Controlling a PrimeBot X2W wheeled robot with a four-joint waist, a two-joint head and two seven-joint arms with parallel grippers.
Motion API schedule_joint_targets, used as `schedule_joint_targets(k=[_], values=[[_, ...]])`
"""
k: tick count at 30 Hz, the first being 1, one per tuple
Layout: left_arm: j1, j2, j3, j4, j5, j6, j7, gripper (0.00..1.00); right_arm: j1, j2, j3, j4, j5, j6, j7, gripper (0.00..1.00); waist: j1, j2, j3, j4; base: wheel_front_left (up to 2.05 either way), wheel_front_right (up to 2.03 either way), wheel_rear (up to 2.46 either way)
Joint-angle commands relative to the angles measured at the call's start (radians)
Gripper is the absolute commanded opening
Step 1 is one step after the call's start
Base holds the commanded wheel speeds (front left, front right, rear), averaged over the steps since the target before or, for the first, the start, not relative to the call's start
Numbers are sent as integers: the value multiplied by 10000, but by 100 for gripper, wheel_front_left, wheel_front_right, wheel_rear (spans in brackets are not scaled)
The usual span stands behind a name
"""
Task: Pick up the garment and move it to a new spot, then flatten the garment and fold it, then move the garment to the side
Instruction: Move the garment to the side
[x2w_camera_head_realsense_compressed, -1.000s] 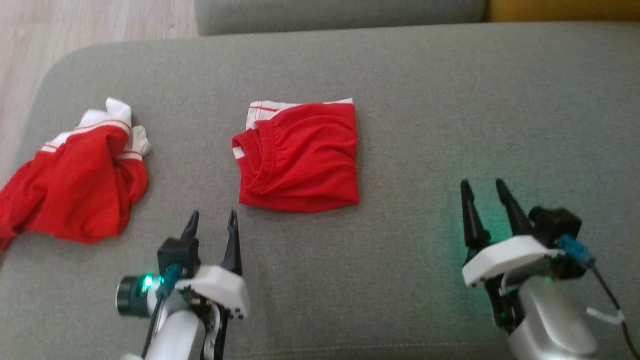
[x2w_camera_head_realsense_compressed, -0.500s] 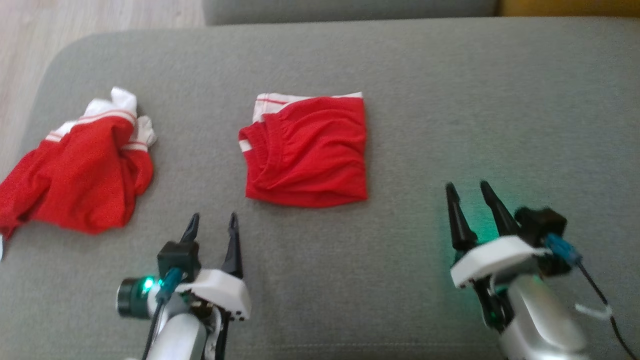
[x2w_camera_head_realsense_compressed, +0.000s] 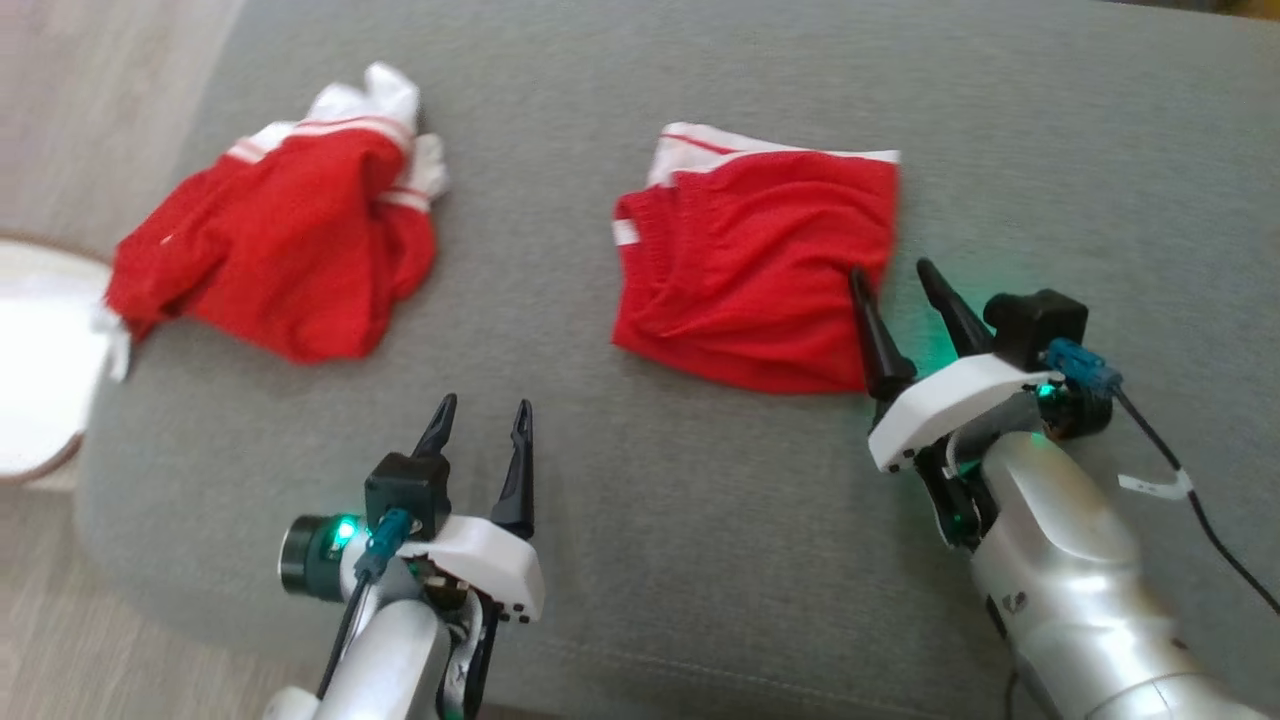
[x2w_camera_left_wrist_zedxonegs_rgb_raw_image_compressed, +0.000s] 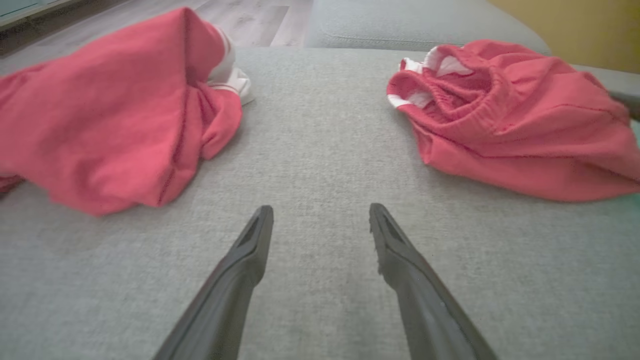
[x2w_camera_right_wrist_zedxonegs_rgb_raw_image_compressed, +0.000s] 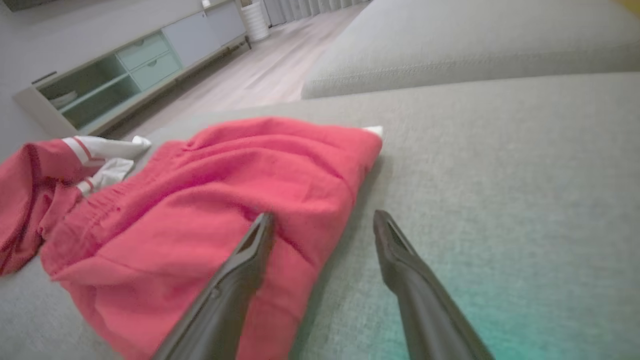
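While the right gripper (x2w_camera_head_realsense_compressed: 888, 270) stands with its jaws apart and nothing between them, you should note where it sits: at the near right corner of the folded garment (x2w_camera_head_realsense_compressed: 760, 270). Its left finger is over red cloth and its right finger is over bare sofa cushion (x2w_camera_head_realsense_compressed: 700, 520). Whether the left finger touches the cloth cannot be told from any view.

The left gripper (x2w_camera_head_realsense_compressed: 485, 402) is likewise spread and empty. It sits over bare cushion near the front edge, between the two red pieces and well apart from both.

Findings on risk:

1. A closure at this corner may catch the top layer alone. On lifting, the lower layers would then peel away and the fold would open.
2. A hold at one corner by one gripper leaves the far left of the garment unsupported. It would hang, swing and lose its square shape.
3. Should you drag rather than lift, the coarse cushion weave is likely to grip the cloth and bunch it.
4. The cushion is soft, so a descent pressed too deep would sink the fingers and pinch upholstery along with the cloth.
5. The crumpled garment (x2w_camera_head_realsense_compressed: 290, 260) lies at the far left, close to the cushion's edge. A move to that side risks stacking or tangling the two, or nudging the crumpled one off.
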Motion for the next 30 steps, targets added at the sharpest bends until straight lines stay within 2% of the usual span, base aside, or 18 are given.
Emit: schedule_joint_targets(k=[1,4,5,6,7,13,19,24,30], values=[[-347,116,268,-326,-10,22,-51,100,-376,101,227,396,39,65,-100,100,-1,0,165,411,0,0,0],[-386,116,273,-359,-16,-2,-51,100,-714,101,376,1194,139,65,-33,100,-1,0,288,497,0,0,0],[-401,116,281,-351,-10,-12,-51,100,-785,101,494,1370,211,65,-32,83,-1,0,294,508,0,0,0],[-421,116,304,-329,18,-17,-51,100,-856,101,617,1481,306,65,-35,28,-1,0,323,488,0,0,0],[-470,116,334,-316,60,-26,-51,100,-940,101,747,1561,352,65,-41,0,-1,0,355,447,0,0,0],[-476,116,559,-255,152,-37,-51,100,-1052,101,1023,1715,614,65,-90,0,-1,0,189,-1,0,0,0],[-567,116,611,-245,268,-113,-51,100,-1050,101,777,1174,493,65,-103,0,-1,0,81,-1016,0,0,0],[-728,116,773,-140,469,-199,-51,100,-864,101,870,743,558,65,-105,0,-1,0,-1,-2493,0,0,0],[-1055,133,1025,31,859,-395,-51,100,-871,101,1461,356,863,65,-105,0,-1,0,145,-4697,0,0,0]])
